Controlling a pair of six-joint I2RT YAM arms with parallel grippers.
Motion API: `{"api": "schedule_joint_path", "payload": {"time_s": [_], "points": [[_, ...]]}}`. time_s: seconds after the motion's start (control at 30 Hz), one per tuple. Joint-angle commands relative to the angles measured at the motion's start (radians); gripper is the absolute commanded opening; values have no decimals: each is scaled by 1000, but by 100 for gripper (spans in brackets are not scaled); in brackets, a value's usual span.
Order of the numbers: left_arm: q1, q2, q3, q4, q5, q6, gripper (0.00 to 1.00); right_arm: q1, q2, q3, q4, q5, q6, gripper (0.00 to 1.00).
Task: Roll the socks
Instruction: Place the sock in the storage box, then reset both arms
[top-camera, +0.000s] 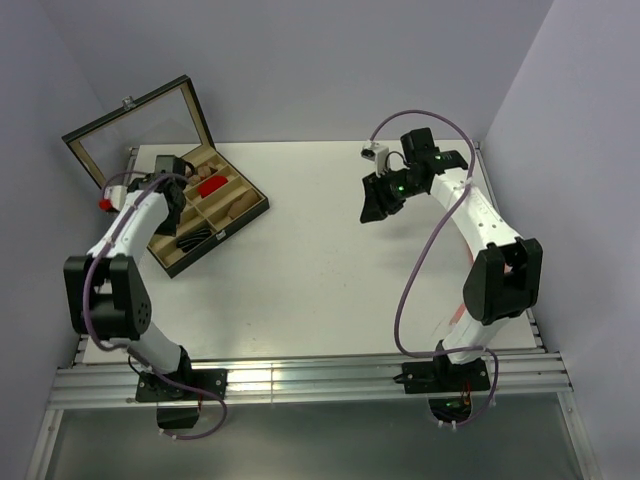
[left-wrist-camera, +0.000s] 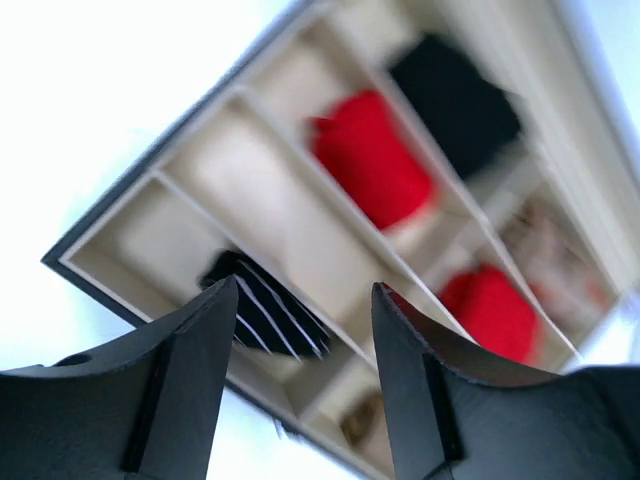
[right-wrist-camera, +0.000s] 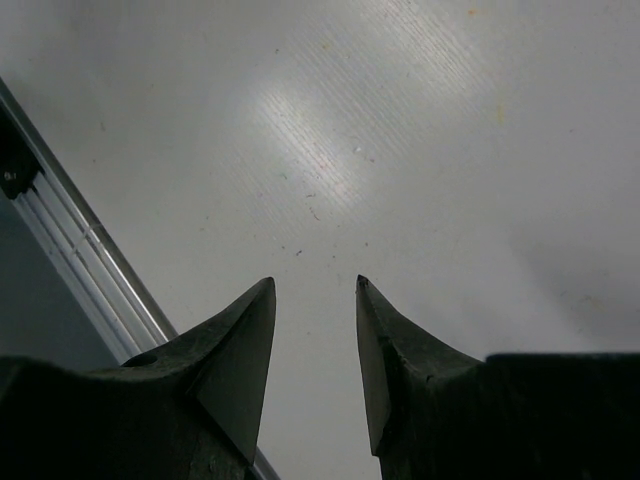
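Observation:
The black sock with thin white stripes lies in a corner compartment of the open divided box. My left gripper hovers just above it, jaws open and nothing between them. Close by, a blurred tan-brown piece shows in the same row of compartments; I cannot tell whether it is the other sock. In the top view the left arm reaches over the box. My right gripper hangs open and empty over bare table, far from the box, at the right.
Two red rolled bundles and a black item fill other compartments. The box's glass lid stands open at the back left. A metal rail edges the table beside the right gripper.

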Motion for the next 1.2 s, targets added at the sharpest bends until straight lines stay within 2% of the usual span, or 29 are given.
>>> {"api": "schedule_joint_path", "payload": {"time_s": [0.0, 0.03, 0.07, 0.13, 0.2, 0.23, 0.27, 0.37, 0.57, 0.7, 0.73, 0.77, 0.8, 0.83, 0.97, 1.17], "points": [[-51, -145, -59, 179, -47, 300, 61, -16, -101, -26, 96, 34, 42, 46], [-65, -198, -78, 248, -35, 345, 60, -17, -115, -36, 128, 45, 51, 46], [-103, -228, -99, 308, -27, 461, 58, -19, -143, -49, 139, 57, 71, 46], [-170, -303, -142, 369, -33, 500, 65, -25, -171, -60, 168, 64, 90, 47], [-203, -373, -194, 444, 23, 611, 62, -27, -200, -65, 171, 61, 114, 47], [-227, -398, -213, 534, 66, 647, 61, -28, -212, -66, 180, 61, 122, 47], [-243, -424, -236, 593, 166, 749, 56, -30, -240, -76, 190, 64, 142, 47], [-336, -512, -320, 769, 306, 884, 56, -48, -310, -120, 245, 85, 180, 49], [-563, -506, -258, 810, 375, 1057, 59, -85, -474, -249, 386, 143, 242, 53], [-658, -526, -287, 909, 463, 1114, 61, -91, -574, -341, 450, 188, 254, 60], [-680, -532, -297, 929, 488, 1121, 74, -91, -592, -374, 470, 205, 259, 63], [-686, -535, -306, 943, 518, 1137, 78, -93, -629, -393, 481, 217, 259, 68], [-694, -535, -310, 957, 545, 1147, 80, -94, -645, -410, 490, 226, 259, 91], [-716, -533, -310, 962, 542, 1155, 80, -94, -674, -437, 505, 232, 262, 95], [-764, -516, -304, 955, 525, 1178, 81, -94, -731, -496, 549, 261, 274, 100], [-767, -513, -299, 960, 516, 1174, 81, -94, -760, -522, 565, 266, 291, 100]]}}
